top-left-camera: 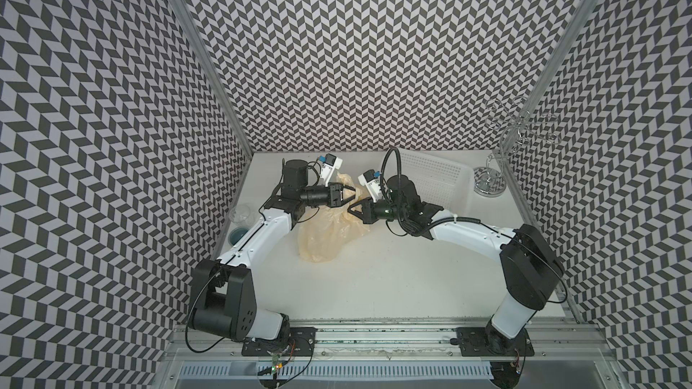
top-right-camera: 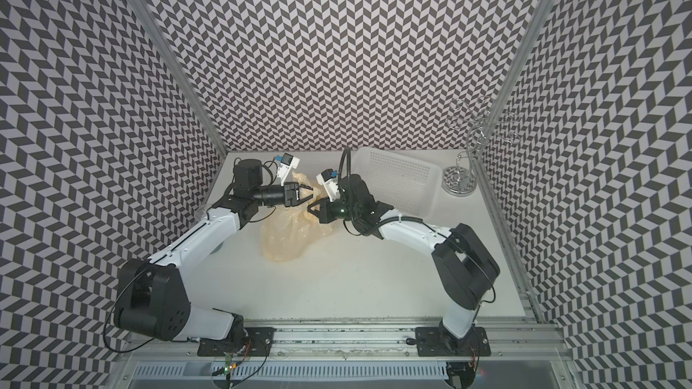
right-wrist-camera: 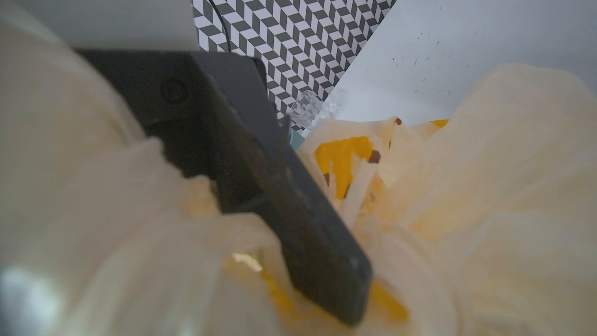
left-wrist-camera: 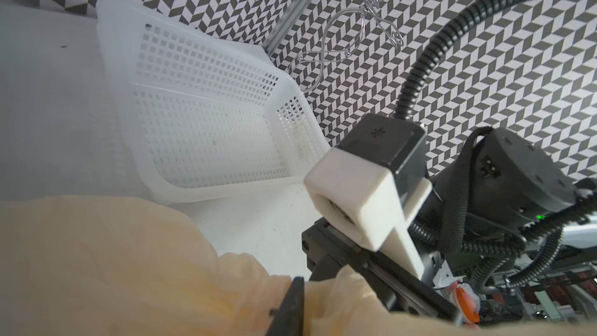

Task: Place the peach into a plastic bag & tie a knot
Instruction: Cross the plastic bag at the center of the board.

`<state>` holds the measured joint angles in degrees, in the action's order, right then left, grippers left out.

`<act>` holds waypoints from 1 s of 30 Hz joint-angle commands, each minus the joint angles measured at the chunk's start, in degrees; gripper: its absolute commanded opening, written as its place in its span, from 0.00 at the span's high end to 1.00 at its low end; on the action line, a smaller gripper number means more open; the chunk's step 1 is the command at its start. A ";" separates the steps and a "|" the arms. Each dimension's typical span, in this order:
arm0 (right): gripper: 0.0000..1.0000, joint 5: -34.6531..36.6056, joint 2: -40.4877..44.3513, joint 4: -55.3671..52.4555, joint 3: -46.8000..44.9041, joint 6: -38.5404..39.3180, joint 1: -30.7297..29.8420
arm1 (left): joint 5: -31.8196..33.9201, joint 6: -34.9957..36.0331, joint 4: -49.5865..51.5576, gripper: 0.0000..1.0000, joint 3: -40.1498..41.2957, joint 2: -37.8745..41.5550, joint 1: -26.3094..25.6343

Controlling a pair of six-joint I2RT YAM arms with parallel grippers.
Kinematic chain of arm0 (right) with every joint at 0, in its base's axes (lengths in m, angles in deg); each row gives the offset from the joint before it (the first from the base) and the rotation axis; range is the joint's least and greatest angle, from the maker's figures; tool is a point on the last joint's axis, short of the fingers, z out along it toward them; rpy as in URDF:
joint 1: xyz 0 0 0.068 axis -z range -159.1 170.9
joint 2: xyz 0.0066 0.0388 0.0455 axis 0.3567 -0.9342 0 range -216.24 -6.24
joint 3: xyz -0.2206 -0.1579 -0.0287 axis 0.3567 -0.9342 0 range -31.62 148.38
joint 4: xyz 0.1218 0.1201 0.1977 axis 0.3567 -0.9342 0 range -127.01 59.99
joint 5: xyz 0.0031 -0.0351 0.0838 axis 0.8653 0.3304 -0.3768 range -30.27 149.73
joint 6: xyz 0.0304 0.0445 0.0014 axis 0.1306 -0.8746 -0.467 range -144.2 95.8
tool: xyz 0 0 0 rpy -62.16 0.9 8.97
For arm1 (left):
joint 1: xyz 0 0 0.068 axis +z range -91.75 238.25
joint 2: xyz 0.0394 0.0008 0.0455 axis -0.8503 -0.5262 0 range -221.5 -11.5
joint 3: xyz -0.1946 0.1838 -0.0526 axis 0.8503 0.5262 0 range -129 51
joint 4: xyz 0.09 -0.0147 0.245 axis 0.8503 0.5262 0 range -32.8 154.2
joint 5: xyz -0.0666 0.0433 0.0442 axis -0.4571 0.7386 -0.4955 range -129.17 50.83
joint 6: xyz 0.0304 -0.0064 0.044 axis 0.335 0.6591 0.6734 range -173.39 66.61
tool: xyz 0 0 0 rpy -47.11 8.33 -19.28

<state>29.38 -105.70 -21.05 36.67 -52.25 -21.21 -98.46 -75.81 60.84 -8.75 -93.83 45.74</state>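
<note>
The plastic bag (top-left-camera: 329,233) lies far on the table (top-left-camera: 374,275); the right gripper (top-left-camera: 351,210) clamps its bunched top, the left gripper (top-left-camera: 350,197) beside it has its jaws narrowly parted

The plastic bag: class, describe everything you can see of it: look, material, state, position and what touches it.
The plastic bag is thin, translucent, cream-yellow film, crumpled, with yellow printed patches seen in the right wrist view. Its body lies slumped on the white table; its bunched top stands between the two arms. The right gripper is shut on that top; the left gripper, jaws parted, touches it too. No peach can be made out inside it.
</note>
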 commanded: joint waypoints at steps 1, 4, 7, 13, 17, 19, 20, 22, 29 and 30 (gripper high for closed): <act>1.00 0.16 -0.03 2.23 -0.44 0.09 1.01 | -0.32 3.28 2.63 0.65 -0.26 2.78 1.44; 1.00 -0.99 -0.70 2.72 -0.53 0.50 1.39 | -0.63 3.84 3.21 0.55 1.60 3.91 2.57; 1.00 -2.03 -1.23 2.98 -0.44 0.81 1.41 | -0.38 4.39 3.47 0.47 2.42 4.54 2.87; 1.00 -3.57 -1.72 3.68 -0.27 0.29 1.18 | 1.81 6.19 5.59 0.30 1.20 4.19 2.83; 1.00 -3.31 -1.93 3.53 0.25 0.10 0.45 | 5.28 8.30 8.56 0.29 0.14 4.63 2.74; 1.00 -3.51 -2.23 3.68 0.51 -0.09 0.32 | 6.64 8.95 9.68 0.28 -0.32 5.02 2.59; 1.00 -3.56 -2.32 3.92 0.53 -0.20 0.21 | 7.51 9.44 10.41 0.28 -0.63 5.18 2.42; 1.00 -3.41 -2.38 3.82 0.91 -0.25 -0.36 | 9.76 10.34 11.79 0.29 -1.56 5.22 2.13; 1.00 -4.34 -2.41 3.77 2.13 -0.98 -1.39 | 11.50 12.48 13.77 0.48 -2.82 4.45 1.92; 1.00 -4.87 -2.37 3.72 2.32 -1.24 -1.44 | 11.30 12.77 13.76 0.52 -2.90 4.54 1.89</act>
<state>26.32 -107.53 -20.60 37.17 -52.62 -22.19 -88.27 -65.42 72.65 -9.99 -90.53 48.12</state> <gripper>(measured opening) 0.048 0.501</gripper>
